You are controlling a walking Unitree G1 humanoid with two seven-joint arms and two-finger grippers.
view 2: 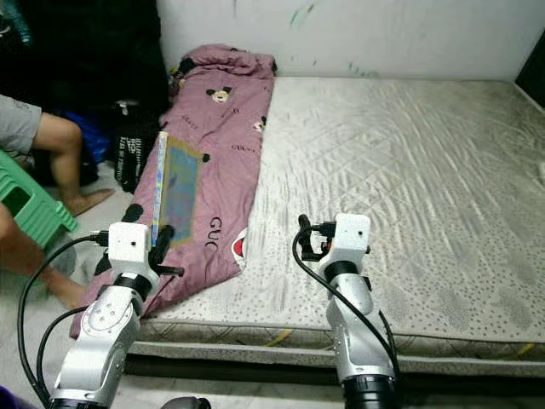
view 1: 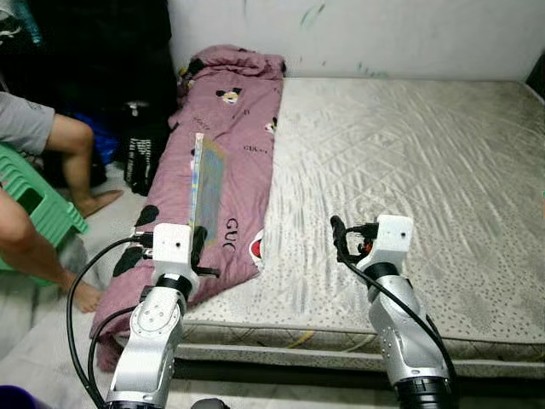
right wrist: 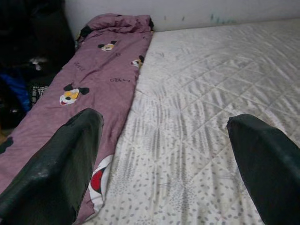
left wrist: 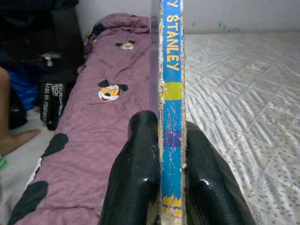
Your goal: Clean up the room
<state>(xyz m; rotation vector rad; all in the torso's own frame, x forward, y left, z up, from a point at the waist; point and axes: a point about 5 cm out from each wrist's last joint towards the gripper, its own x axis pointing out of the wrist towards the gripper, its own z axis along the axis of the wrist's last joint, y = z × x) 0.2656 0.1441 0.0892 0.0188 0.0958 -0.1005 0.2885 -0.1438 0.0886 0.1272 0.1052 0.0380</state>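
Note:
A thin book (view 1: 207, 183) with a blue spine (left wrist: 171, 108) stands edge-up in my left gripper (view 1: 198, 241), which is shut on its lower end. It hangs over the purple cartoon-print blanket (view 1: 223, 145) lying along the left side of the mattress (view 1: 409, 170). My right gripper (view 1: 339, 234) is open above the mattress's front part, its two fingers (right wrist: 56, 168) wide apart with nothing between them.
A person's leg (view 1: 81, 162) and a green plastic stool (view 1: 38, 204) are on the floor to the left of the bed. Dark bags (view 1: 140, 153) lean by the blanket's far end. A white wall (view 1: 383, 34) runs behind the mattress.

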